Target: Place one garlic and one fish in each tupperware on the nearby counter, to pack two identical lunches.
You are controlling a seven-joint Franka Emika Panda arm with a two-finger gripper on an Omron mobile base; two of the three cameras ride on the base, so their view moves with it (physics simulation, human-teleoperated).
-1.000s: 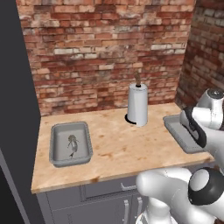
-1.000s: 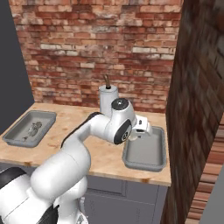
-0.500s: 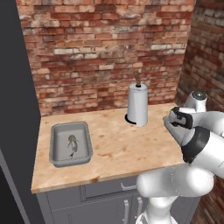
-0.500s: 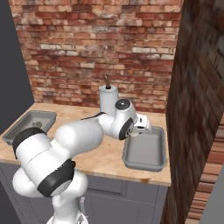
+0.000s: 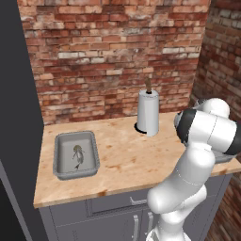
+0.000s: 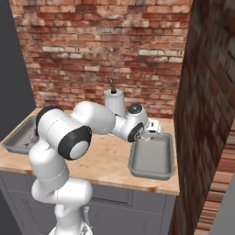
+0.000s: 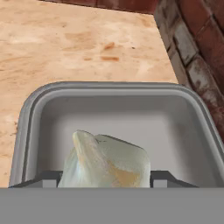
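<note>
In the hand view a cream-white garlic [image 7: 105, 162] sits between my fingertips [image 7: 162, 179], and my gripper [image 7: 105, 180] is shut on it well above the floor of the right tupperware [image 7: 109, 89]. From the right base my gripper [image 6: 149, 133] hangs over the far end of that grey tupperware [image 6: 169, 158], which holds nothing else. The left tupperware [image 5: 60, 160] stands at the counter's [image 5: 127, 160] left end with a small fish [image 5: 77, 157] lying in it. That same tub [image 6: 13, 142] shows at the left edge of the right base view, partly behind my arm.
A white paper-towel roll [image 5: 148, 114] stands upright at the back of the counter, between the two tubs. A brick side wall [image 6: 204, 114] rises right beside the right tub. Dark cabinet fronts with slim handles [image 5: 136, 201] run below the worktop.
The arm's elbow and upper links have swung round over the counter. The hand has stayed over the right tub with the garlic still held.
</note>
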